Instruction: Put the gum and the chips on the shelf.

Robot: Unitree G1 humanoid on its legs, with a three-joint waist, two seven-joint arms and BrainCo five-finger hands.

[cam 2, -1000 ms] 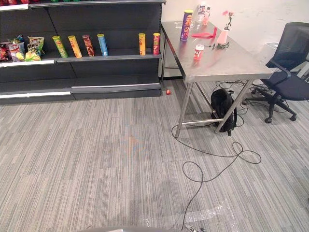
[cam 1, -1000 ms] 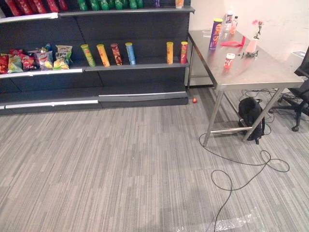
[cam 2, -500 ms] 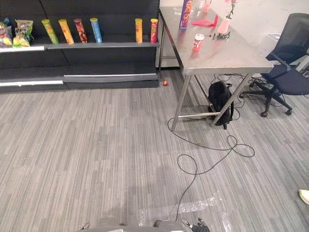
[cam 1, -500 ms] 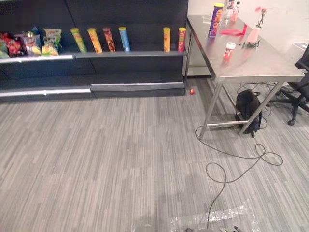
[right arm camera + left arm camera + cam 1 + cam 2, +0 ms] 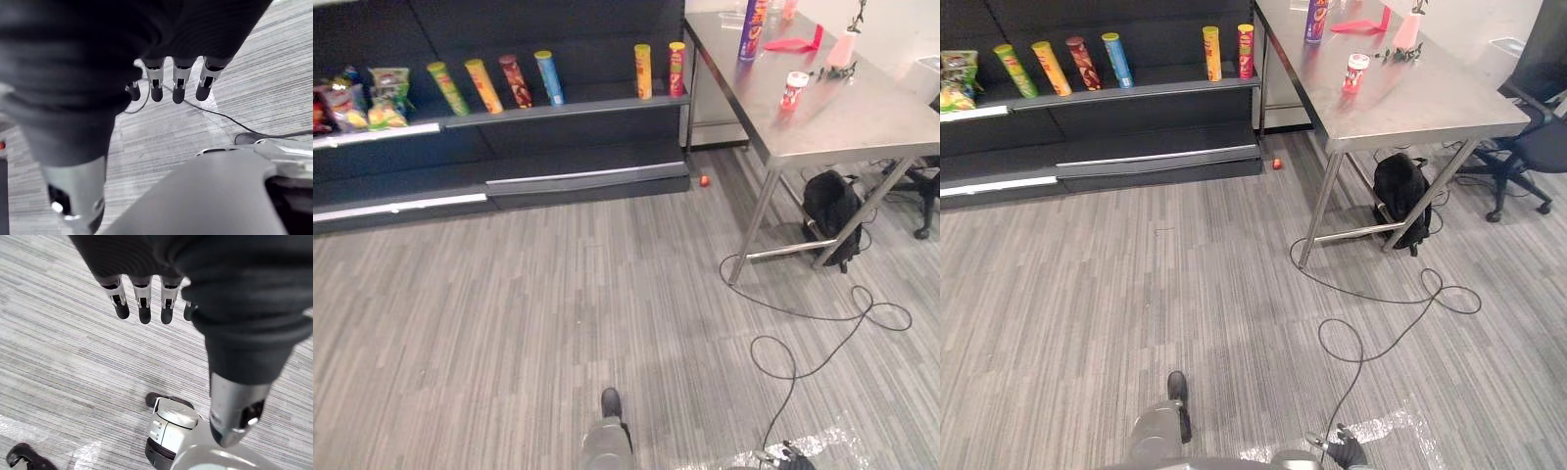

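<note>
The gum, a small red and white tub (image 5: 794, 90), stands on the steel table (image 5: 862, 122) at the right. The chips, a tall purple can (image 5: 753, 18), stand upright at the table's far end. The dark shelf (image 5: 597, 104) runs along the back left and holds several chip cans. Both objects are far from my hands. My left hand (image 5: 143, 308) hangs over the grey floor with straight fingers and holds nothing. My right hand (image 5: 178, 88) hangs the same way, open and empty.
Snack bags (image 5: 372, 98) lie on the shelf's left part. A small red thing (image 5: 704, 180) lies on the floor by the shelf's corner. A black backpack (image 5: 830, 201) sits under the table, and an office chair (image 5: 1533, 137) stands to its right. A pink vase (image 5: 1408, 29) is on the table.
The whole picture has shifted: the camera now looks further down, so the shelf and table sit higher in view. The things themselves have not moved.
</note>
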